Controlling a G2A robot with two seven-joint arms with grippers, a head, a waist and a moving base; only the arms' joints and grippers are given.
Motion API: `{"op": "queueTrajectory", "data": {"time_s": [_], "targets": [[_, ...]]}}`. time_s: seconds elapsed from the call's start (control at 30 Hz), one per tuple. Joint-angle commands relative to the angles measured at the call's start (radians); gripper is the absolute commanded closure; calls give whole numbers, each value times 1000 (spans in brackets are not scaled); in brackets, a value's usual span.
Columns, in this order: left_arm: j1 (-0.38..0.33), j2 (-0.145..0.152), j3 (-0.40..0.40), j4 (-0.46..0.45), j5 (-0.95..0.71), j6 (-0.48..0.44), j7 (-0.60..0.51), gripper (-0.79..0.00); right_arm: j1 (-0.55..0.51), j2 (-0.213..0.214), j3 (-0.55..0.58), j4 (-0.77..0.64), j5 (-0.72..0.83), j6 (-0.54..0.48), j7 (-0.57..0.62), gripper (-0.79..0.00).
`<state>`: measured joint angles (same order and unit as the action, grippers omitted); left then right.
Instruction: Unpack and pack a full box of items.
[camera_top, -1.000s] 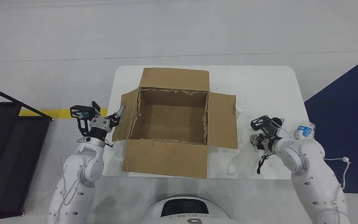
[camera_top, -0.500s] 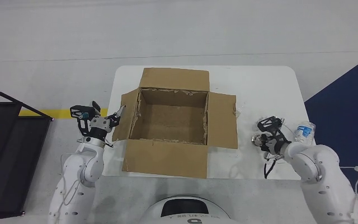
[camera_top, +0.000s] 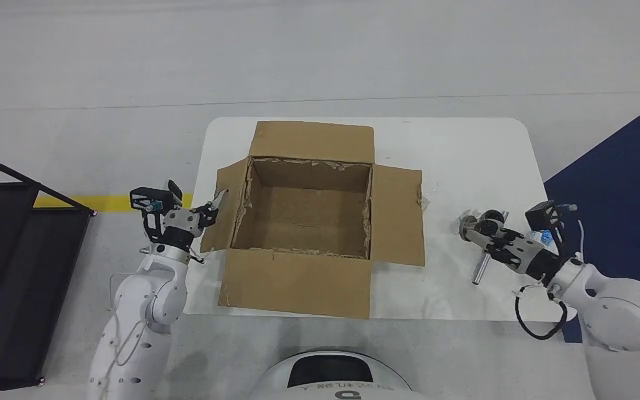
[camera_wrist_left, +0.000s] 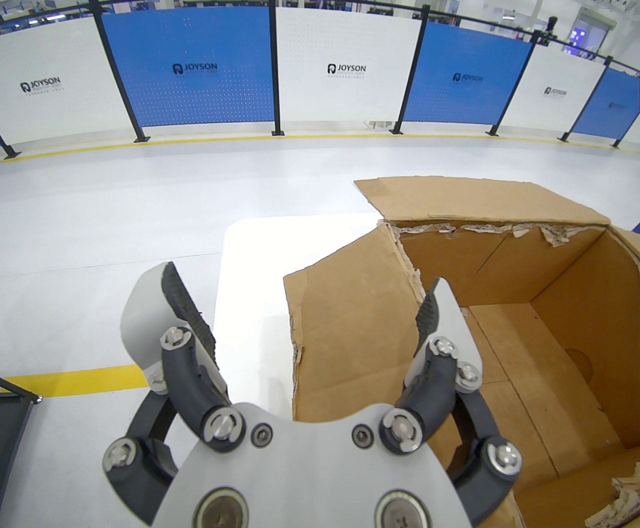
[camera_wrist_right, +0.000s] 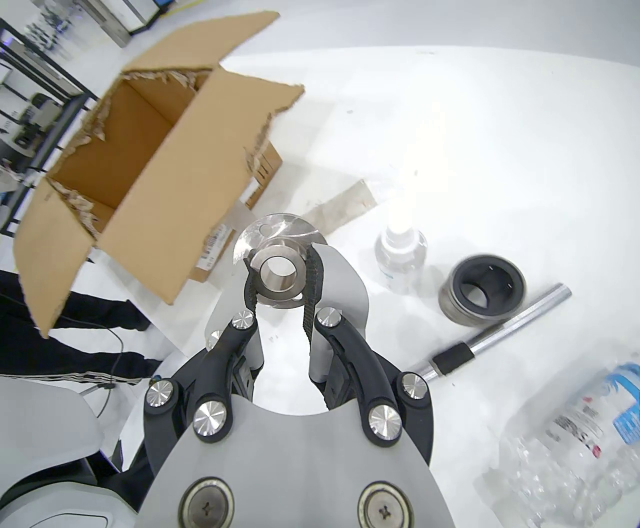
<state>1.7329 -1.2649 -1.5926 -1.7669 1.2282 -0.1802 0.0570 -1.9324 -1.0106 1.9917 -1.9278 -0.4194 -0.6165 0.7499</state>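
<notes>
An open cardboard box stands mid-table with its flaps spread and its inside bare. My left gripper is open beside the box's left flap, with nothing between its fingers. My right gripper is shut on a shiny metal flanged hub, held above the table to the right of the box. In the top view that right gripper is just off the box's right flap.
On the table by the right gripper lie a small clear spray bottle, a black ring part, a metal rod with a black band, and a crumpled water bottle. A tape strip lies near the box.
The right arm has swung outward to the right and lower, while its gripper stays near the same spot right of the box. The left arm has barely moved.
</notes>
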Motion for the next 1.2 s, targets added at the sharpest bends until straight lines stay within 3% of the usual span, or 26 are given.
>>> {"op": "queueTrajectory", "data": {"time_s": [0.0, 0.37, 0.43, 0.73, 0.97, 1.17], "targets": [[-3, 0, 2, 4, 5, -3, 5, -785, 8, 2, -1, -7, 9, 5, 11, 0], [-6, 5, -16, 47, 1, -17, -49, -785, 12, 1, -11, -20, 18, -6, 0, 0], [-10, 6, -3, 48, 27, -22, -62, -785, 26, 2, -47, -52, 9, -45, -8, 0], [-23, 10, 23, 48, 59, -52, -126, -785, 131, 11, -210, -193, -62, -17, 65, 0], [-13, 12, 25, 42, 39, -61, -119, -785, 251, 19, -343, -256, -51, 8, 151, 0], [-4, 14, -7, 29, 13, -50, -93, -785, 452, 17, -540, -222, -65, 92, 264, 0]]}}
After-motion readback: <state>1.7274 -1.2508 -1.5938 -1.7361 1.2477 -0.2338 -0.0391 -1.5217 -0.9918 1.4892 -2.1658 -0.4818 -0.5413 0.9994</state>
